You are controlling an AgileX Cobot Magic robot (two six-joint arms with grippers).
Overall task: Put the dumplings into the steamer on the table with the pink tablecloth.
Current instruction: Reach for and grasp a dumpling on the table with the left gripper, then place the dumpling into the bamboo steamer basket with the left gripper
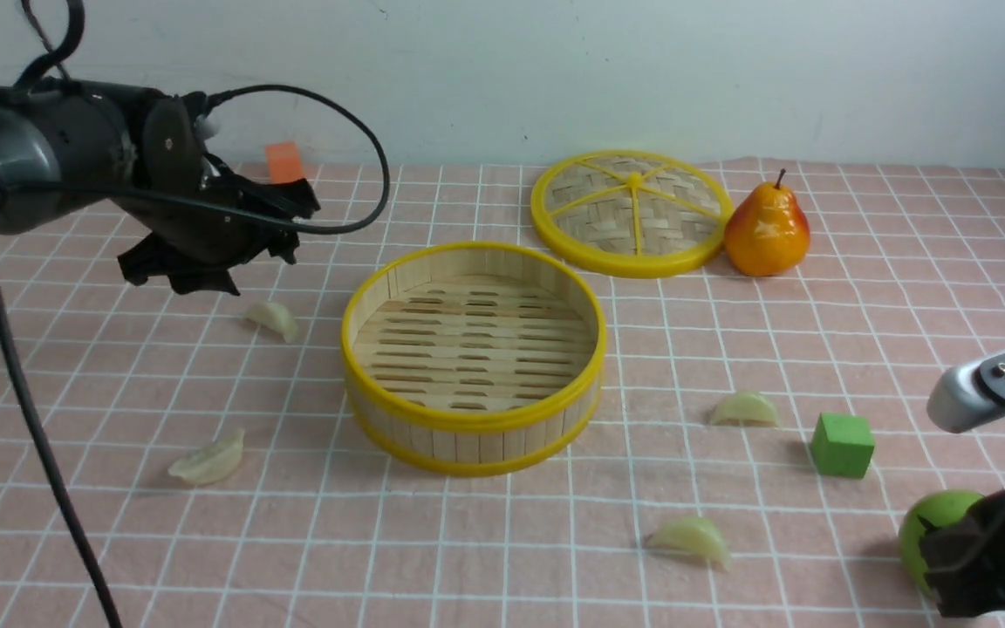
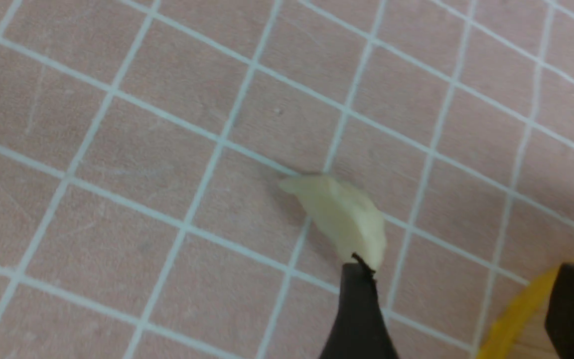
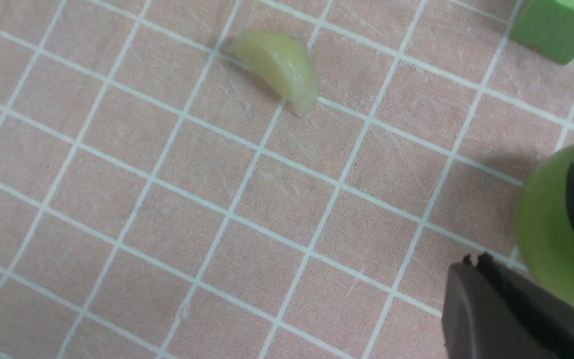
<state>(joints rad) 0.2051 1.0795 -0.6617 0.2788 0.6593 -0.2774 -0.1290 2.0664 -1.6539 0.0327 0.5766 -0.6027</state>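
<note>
**Dark left arm, pale right arm**

The left arm (image 1: 40, 157) is a rounded, glossy dark grey housing; one black cable (image 1: 372, 166) loops from it and a second black cord (image 1: 23, 392) trails below; the left hand (image 1: 289, 222) is black with ragged edges; the right arm (image 1: 987, 388) shows a silver-grey link bearing one small screw (image 1: 1002, 369); the right hand (image 3: 474, 262) has charcoal fingers (image 3: 466, 309) edged by a jagged black strip

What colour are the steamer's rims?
Yellow, top and bottom of the steamer; front view shows it best.
</note>
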